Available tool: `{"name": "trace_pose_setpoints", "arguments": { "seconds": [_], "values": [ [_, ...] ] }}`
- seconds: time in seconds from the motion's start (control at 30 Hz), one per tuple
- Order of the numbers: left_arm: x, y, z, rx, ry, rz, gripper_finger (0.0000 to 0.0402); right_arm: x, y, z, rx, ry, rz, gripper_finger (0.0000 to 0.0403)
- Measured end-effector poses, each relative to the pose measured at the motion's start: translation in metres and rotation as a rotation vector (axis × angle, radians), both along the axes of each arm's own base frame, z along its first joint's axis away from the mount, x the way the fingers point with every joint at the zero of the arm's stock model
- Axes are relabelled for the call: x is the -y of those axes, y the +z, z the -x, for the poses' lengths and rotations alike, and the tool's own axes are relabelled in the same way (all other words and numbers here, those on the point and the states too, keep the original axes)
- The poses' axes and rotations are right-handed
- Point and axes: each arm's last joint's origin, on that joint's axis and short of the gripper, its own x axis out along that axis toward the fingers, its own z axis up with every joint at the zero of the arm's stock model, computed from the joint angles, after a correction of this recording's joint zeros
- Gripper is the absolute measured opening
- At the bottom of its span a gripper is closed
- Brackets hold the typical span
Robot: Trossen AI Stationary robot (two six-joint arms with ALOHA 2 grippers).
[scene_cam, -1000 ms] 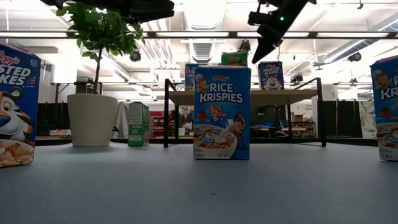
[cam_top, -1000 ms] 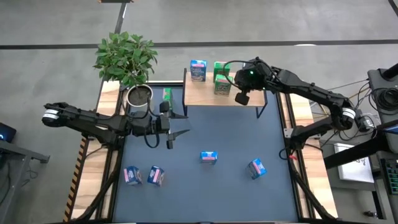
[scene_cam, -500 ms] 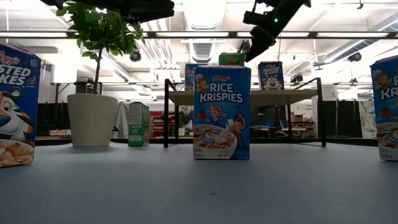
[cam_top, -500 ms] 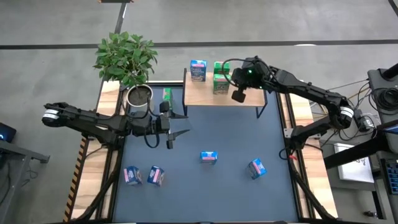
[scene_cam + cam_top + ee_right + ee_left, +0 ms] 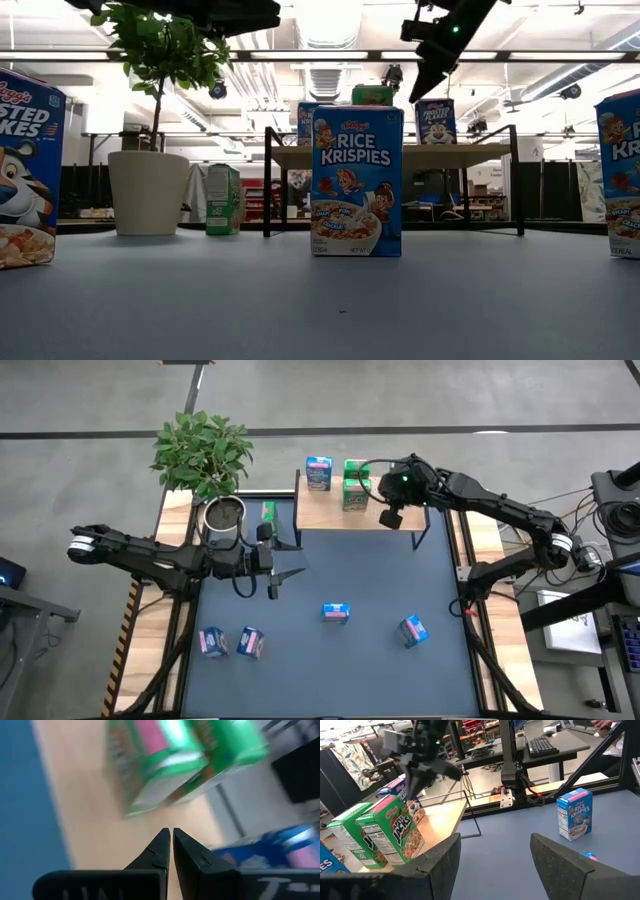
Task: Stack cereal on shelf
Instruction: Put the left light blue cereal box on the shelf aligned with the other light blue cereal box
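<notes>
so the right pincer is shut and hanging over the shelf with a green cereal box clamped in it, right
Not quite. The right pincer is shut and over the shelf, but it holds nothing: the right wrist view shows its fingers pressed together, with the green cereal boxes standing apart on the wood.

Green boxes (image 5: 185, 760): blurred in the right wrist view, print unreadable.
Blue box (image 5: 280, 850): smeared, cut off at 3 o'clock.
Frosted Flakes box (image 5: 28, 170): cut off at 9 o'clock in the low view.
Box (image 5: 622, 170) at 3 o'clock: partly cropped.
</notes>
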Motion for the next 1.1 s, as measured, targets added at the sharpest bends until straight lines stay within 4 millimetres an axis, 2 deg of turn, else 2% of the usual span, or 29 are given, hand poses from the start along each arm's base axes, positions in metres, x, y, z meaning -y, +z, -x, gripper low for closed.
{"name": "trace_pose_setpoints", "arguments": {
  "seconds": [0.2,0.37,0.57,0.77,0.93,1.1],
  "values": [
    [0.0,-0.004,-0.003,-0.016,0.0,0.002,0.0223,-0.034,0.008,0.005,0.068,0.059,-0.117,0.0012],
    [0.001,-0.007,-0.006,-0.032,0.0,0.001,0.0223,-0.077,0.007,0.001,0.133,0.172,-0.174,0.0012],
    [0.001,-0.008,-0.006,-0.034,0.002,0.013,0.0223,-0.132,-0.013,-0.011,0.195,0.302,-0.234,0.0012],
    [0.001,-0.008,-0.006,-0.022,0.008,0.081,0.0223,-0.178,-0.043,-0.018,0.15,0.388,-0.237,0.0012],
    [0.013,-0.011,-0.009,-0.028,-0.091,0.175,0.0223,-0.198,-0.062,-0.012,0.117,0.398,-0.19,0.0012],
    [0.037,-0.007,-0.019,-0.064,-0.158,0.251,0.0223,-0.203,-0.076,-0.005,0.162,0.427,-0.159,0.0012]
  ]
}}
